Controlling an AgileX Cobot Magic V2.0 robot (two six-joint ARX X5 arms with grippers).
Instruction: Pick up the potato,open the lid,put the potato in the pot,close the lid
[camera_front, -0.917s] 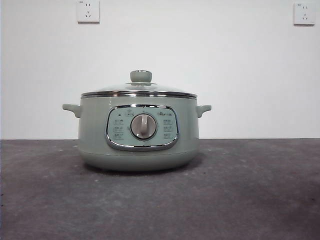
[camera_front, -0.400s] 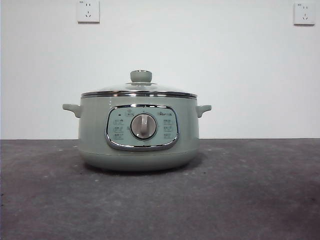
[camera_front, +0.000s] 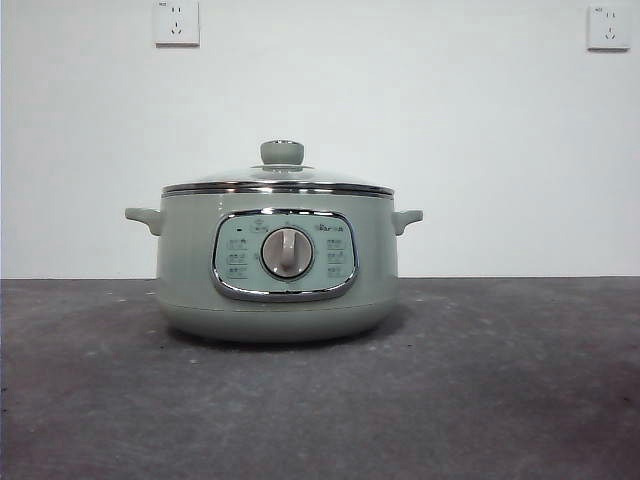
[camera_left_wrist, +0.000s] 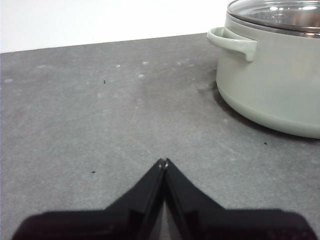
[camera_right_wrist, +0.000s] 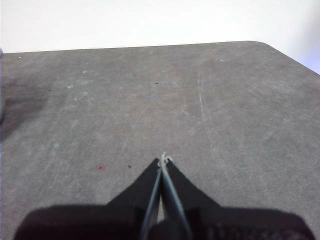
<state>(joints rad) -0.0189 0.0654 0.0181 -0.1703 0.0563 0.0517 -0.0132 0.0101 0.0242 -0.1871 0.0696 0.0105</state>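
Nothing had moved since the earlier front pictures: the round sage-green electric pot (camera_front: 277, 265) with its chrome-framed panel and silver dial sat where it had been, and the shallow-domed glass lid (camera_front: 278, 180) with the chrome rim and green knob was seated on it. No arm showed in the front view.

Both arms waited low over the dark grey tabletop (camera_left_wrist: 100, 110). The left claw (camera_left_wrist: 163, 162) had its jaws pressed together and held nothing; the pot stood ahead of it and off to one side, well apart, one small side handle turned toward it. The right claw (camera_right_wrist: 163, 160) was likewise pinched closed and empty, with only bare tabletop ahead of it and a sliver of something grey at the edge of its view that was probably the pot.

The potato was in none of the three views, so its place could not be told.

Judged from this, the lid appeared closed with nothing left to pick up, so the task was probably at its very end, or else had not begun. If a grasp was still owed, the working claw would need to spread its jaws before descending.
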